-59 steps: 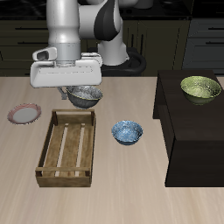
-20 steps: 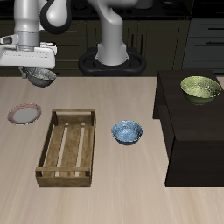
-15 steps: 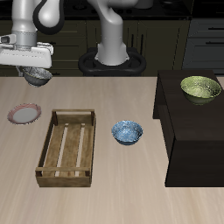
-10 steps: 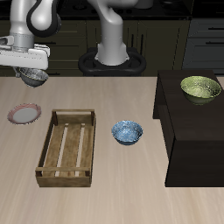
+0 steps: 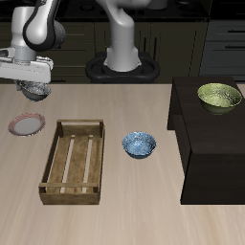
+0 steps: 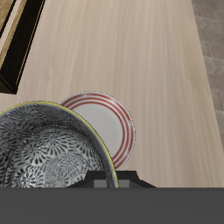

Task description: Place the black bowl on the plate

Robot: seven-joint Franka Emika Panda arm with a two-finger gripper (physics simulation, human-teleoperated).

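Carried across from above the slatted wooden crate (image 5: 72,161) over the last three seconds: the black bowl (image 5: 35,90), small, round, dark outside and silvery speckled inside, now held aloft past the crate's far corner, nearly over its target.

Gripper (image 5: 34,86): jaws clamped on the bowl's rim, bowl hanging beneath the wrist housing, well clear of the tabletop (image 5: 144,206).

Plate (image 5: 27,124): small, flat, round, pink-red rim, pale centre; lies bare on the pale wooden tabletop just beside the crate's far end, nearer the table's front edge than the bowl. In the wrist view the plate (image 6: 109,121) shows partly past the bowl's rim (image 6: 52,153), so the bowl is offset from the plate's centre, not yet above it.

Also present, not concerned: blue patterned bowl (image 5: 139,144) beside the crate; yellow-green bowl (image 5: 219,96) on the dark raised cabinet (image 5: 206,153).

Step in hand, as judged: final alignment, then descent. Bring the bowl toward the front edge until the plate is concentric beneath it. Lower straight and level. Release only once the base rests inside the red rim, lest the bowl tip off the edge.
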